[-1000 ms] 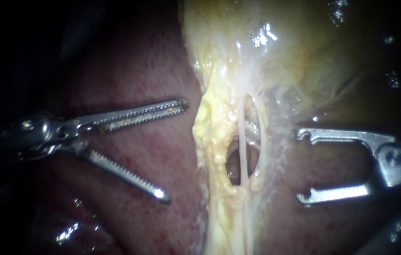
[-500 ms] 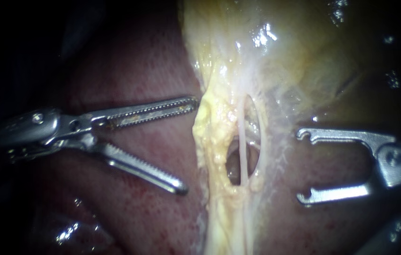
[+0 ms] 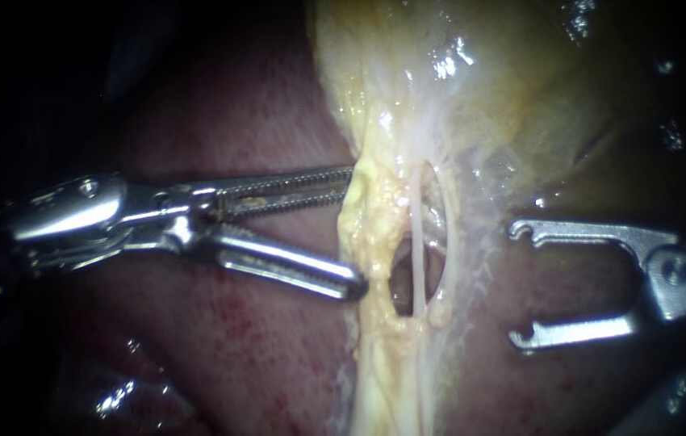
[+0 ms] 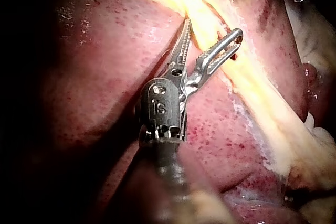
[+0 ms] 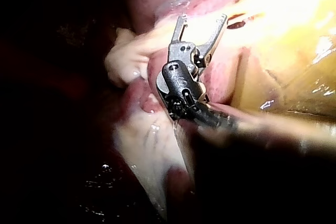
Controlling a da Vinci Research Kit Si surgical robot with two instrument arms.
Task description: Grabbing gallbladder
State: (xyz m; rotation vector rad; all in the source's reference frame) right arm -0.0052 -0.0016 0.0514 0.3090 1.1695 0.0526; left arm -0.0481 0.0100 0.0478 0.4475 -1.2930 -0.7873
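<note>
Advanced across the liver [image 3: 262, 105] over the past second, the left instrument [image 3: 353, 230] now has both toothed jaws at the edge of the yellow fatty band [image 3: 375, 339] that runs down from the gallbladder [image 3: 480, 81]. The jaws have narrowed on the way in, but a gap remains between them. The left wrist view shows them straddling the band rather than clamped on it, so nothing is held yet. The gallbladder itself lies pale and glistening beyond the band, above both tools in the endoscope view. A thin pale tube [image 3: 417, 242] crosses the small opening just past the jaw tips. The right instrument [image 3: 519, 282] has not shifted, parked well open on the far side of the band and holding nothing. The reach looks finished; closing on the band appears to be the remaining step, with care for the tube close behind.
</note>
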